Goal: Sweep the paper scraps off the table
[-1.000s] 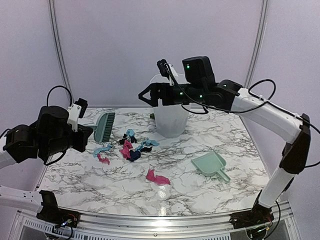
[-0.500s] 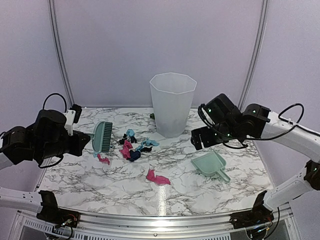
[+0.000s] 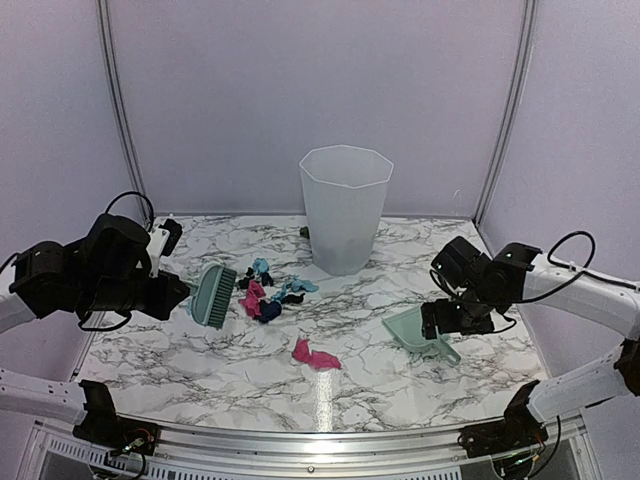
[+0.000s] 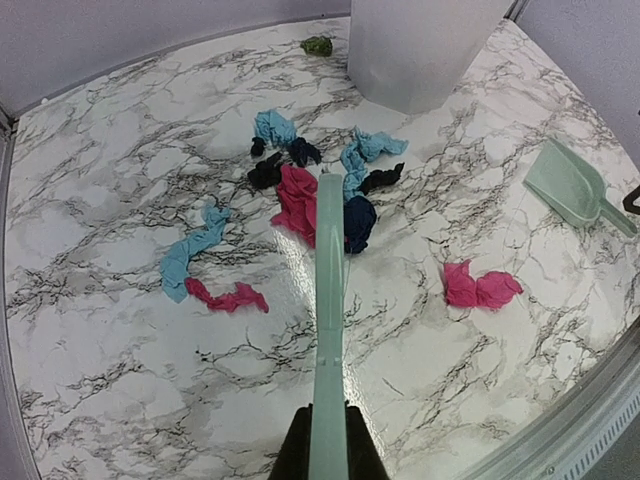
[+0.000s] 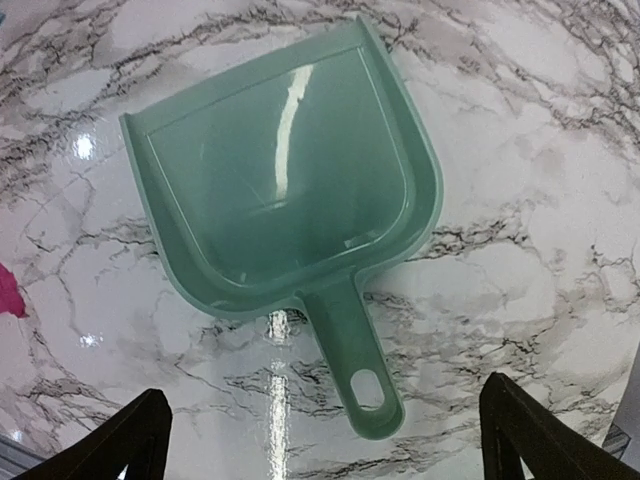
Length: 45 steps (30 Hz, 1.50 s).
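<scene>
The paper scraps (image 3: 266,296), pink, light blue and dark, lie bunched mid-table (image 3: 200,370), with one pink scrap (image 3: 313,356) apart nearer the front. From the left wrist the bunch of scraps (image 4: 300,190) lies around the brush tip, and a blue and pink pair (image 4: 205,270) lies to its left. My left gripper (image 3: 183,290) is shut on the mint-green brush (image 3: 213,294), whose handle (image 4: 329,330) runs out from the jaws (image 4: 328,452). My right gripper (image 3: 440,322) hangs open over the mint-green dustpan (image 3: 415,328), fingers (image 5: 325,400) wide on either side of its handle (image 5: 355,350).
A tall translucent white bin (image 3: 345,210) stands behind the scraps at the back centre. A small green lump (image 4: 318,45) lies beside its base. The metal front rail (image 3: 320,440) runs along the near edge.
The right arm swung down from above the bin to hover over the dustpan. The left arm carried the brush lower, to the left edge of the scrap bunch.
</scene>
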Each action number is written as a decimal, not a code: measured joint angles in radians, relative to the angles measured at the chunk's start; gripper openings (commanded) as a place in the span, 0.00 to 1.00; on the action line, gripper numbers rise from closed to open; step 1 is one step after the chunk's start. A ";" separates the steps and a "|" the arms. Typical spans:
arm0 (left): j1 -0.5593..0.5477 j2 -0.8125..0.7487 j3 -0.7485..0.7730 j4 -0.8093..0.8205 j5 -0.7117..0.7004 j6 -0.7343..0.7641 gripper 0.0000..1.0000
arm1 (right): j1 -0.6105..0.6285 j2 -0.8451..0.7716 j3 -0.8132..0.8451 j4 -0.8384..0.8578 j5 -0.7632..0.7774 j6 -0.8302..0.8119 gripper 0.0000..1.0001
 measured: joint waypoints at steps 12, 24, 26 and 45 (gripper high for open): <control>0.000 -0.002 0.011 -0.011 0.006 0.050 0.00 | -0.001 -0.029 -0.250 0.149 -0.075 -0.005 0.83; 0.000 -0.026 0.011 -0.013 0.019 0.050 0.00 | -0.002 -0.113 -0.358 0.312 -0.031 0.046 0.59; 0.000 -0.031 0.011 -0.013 0.027 0.053 0.00 | -0.002 -0.108 -0.369 0.353 -0.024 0.052 0.53; 0.000 -0.063 0.041 -0.025 0.052 0.071 0.00 | 0.105 0.180 -0.278 0.499 -0.037 0.001 0.11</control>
